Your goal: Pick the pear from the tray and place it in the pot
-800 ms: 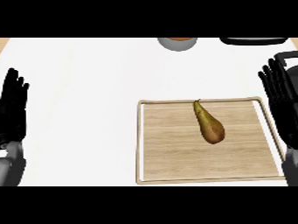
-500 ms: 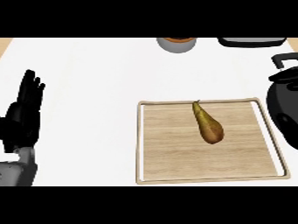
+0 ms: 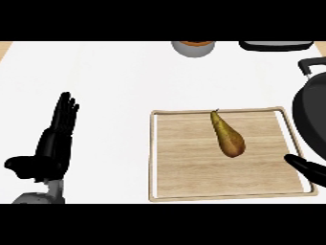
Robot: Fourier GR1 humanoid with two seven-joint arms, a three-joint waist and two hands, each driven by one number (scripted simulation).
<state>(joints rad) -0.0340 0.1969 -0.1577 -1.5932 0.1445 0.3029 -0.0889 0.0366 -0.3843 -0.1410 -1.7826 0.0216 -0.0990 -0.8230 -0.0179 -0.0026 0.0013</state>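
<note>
Lying on tray (image 3: 186, 165): pear (image 3: 227, 137) | pot (image 3: 322, 119) beside | left robot hand (image 3: 55, 141) spread | right robot hand (image 3: 318, 173): cannot tell

Open worktop (image 3: 116, 81) spans the frame's left and centre; the pot (image 3: 320, 119) stands just beside the tray's (image 3: 183, 167) right rim.

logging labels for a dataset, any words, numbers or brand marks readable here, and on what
None: no word, number or sign shows on the brown pear, the square wooden tray, the round black pot, the grey cup or the white counter.
The dark object at the top edge is cut off, with nothing readable.
</note>
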